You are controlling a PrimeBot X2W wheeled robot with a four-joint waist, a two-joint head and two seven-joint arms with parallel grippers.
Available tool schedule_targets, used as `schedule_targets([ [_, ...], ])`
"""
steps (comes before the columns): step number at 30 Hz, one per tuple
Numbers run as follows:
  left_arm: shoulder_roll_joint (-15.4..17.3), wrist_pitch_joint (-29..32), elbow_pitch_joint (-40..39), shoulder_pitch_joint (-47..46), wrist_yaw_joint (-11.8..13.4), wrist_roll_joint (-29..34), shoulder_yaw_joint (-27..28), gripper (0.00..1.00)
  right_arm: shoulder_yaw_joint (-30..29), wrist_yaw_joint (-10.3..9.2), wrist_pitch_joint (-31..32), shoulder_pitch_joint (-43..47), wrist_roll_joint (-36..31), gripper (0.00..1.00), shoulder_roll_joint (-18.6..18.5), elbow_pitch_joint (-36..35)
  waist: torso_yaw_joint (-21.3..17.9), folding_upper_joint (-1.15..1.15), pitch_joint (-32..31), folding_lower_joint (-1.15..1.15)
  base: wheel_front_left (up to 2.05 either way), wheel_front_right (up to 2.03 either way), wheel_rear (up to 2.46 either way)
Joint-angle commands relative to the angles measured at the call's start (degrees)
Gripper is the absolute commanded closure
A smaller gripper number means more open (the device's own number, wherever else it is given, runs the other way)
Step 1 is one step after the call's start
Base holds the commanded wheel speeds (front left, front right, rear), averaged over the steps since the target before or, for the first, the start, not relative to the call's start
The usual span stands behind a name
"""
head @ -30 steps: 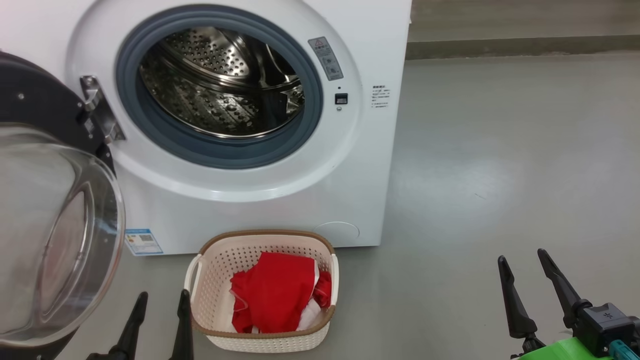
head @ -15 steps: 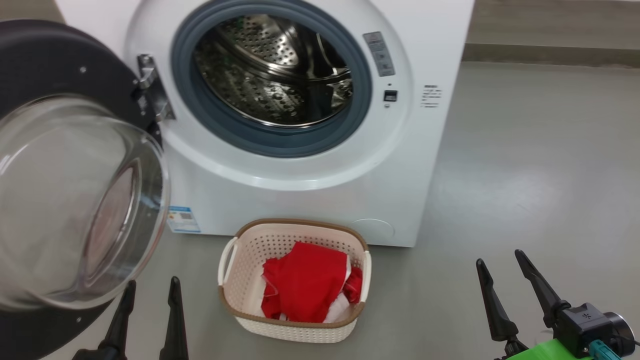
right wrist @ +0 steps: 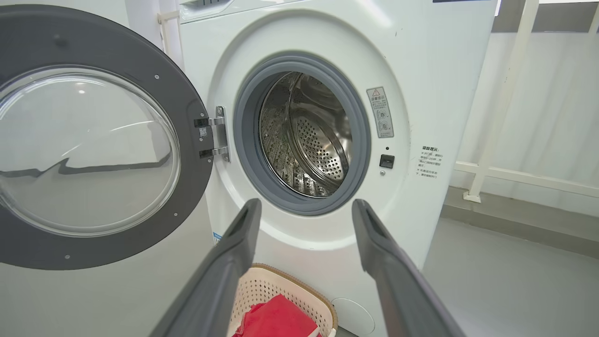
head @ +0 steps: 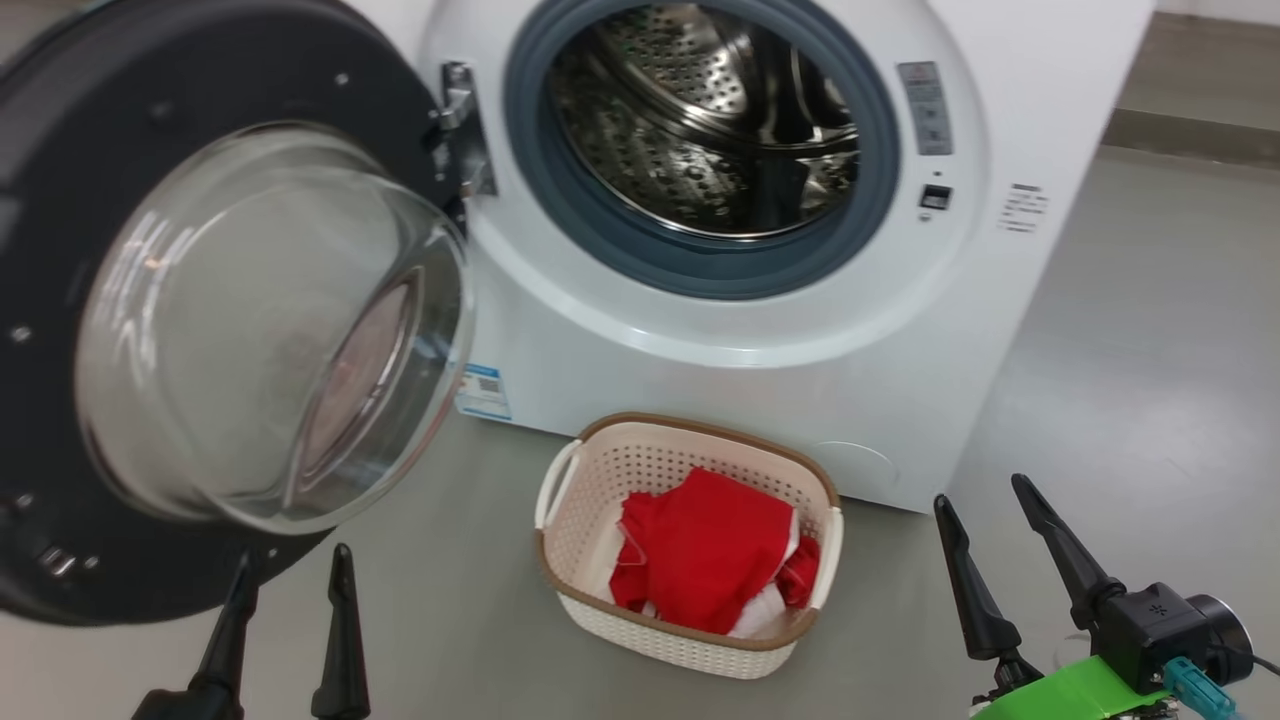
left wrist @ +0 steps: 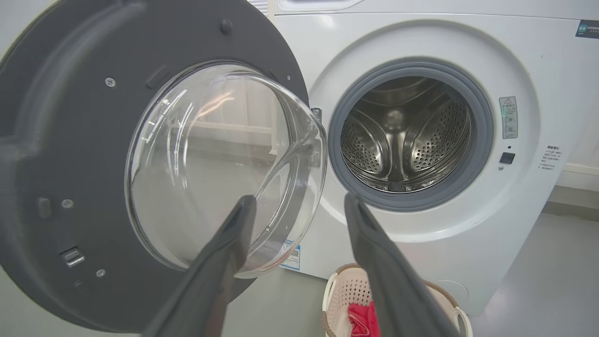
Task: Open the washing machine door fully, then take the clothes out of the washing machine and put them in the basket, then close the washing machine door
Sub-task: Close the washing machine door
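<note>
The washing machine (head: 760,360) (left wrist: 468,243) (right wrist: 421,70) stands ahead with its steel drum bare inside. Its door (head: 60,300) (left wrist: 61,154) (right wrist: 192,98) hangs swung wide to the left, glass bowl bulging toward me. On the floor in front sits the basket (head: 570,500) (left wrist: 339,292) (right wrist: 299,290) with the red clothes (head: 700,550) (left wrist: 362,320) (right wrist: 276,320) lying in it. My left gripper (head: 292,563) (left wrist: 299,206) is open just below the door's lower rim, nothing between its fingers. Right of the basket my right gripper (head: 982,495) (right wrist: 306,208) stands open and empty.
Grey floor (head: 1150,350) stretches to the right of the machine. A white railing (right wrist: 510,93) and a low ledge (right wrist: 514,224) run along the wall at the right.
The whole head view has shifted right, so the camera turned left and the door takes up more of the picture. Both grippers stay open; basket and clothes lie as before.
</note>
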Motion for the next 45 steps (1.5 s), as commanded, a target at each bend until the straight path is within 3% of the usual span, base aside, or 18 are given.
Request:
schedule_targets([
  [1, 0.9, 0.3, -2.2, -1.0, 0.6, 0.8, 1.7, 0.0, 1.7, 0.2, -0.4, -3.1, -0.5, 0.0, -1.0, -1.3, 3.9, 0.0, 0.1, 0.0, 0.0, 0.0, 0.0],
  [18, 1.0, 0.5, -3.2, -0.8, 2.1, 1.3, 1.2, 0.0, 3.1, 0.2, -0.4, -4.5, -0.6, 0.0, -2.0, -1.1, 11.9, 0.0, 0.6, 0.0, 0.0, 0.0, 0.0],
  [34, 1.8, 0.1, -3.2, -0.3, 3.7, 2.5, 1.0, 0.0, 5.1, 0.2, -0.4, -5.0, 0.1, 0.0, -2.6, 0.0, 12.2, 0.0, 0.2, 0.0, 0.0, 0.0, 0.0],
  [35, 2.0, 0.2, -3.2, -0.3, 3.8, 2.8, 0.9, 0.33, 5.1, 0.2, -0.4, -5.0, 0.1, 0.0, -2.6, 0.0, 12.2, 0.0, 0.2, 0.0, 0.0, 0.0, 0.0],
  [36, 2.2, 0.2, -3.2, -0.3, 3.9, 3.0, 0.8, 0.98, 5.0, 0.2, -0.4, -4.9, 0.2, 0.0, -2.6, 0.1, 12.1, 0.0, 0.1, 0.0, 0.0, 0.0, 0.0],
  [45, 4.2, -2.8, -3.9, -5.7, 4.7, 5.0, 2.2, 1.0, 4.7, 0.2, -0.4, -4.2, 0.2, 0.0, -2.5, 0.1, 11.9, 0.0, -0.1, 0.0, 0.0, 0.0, 0.0],
])
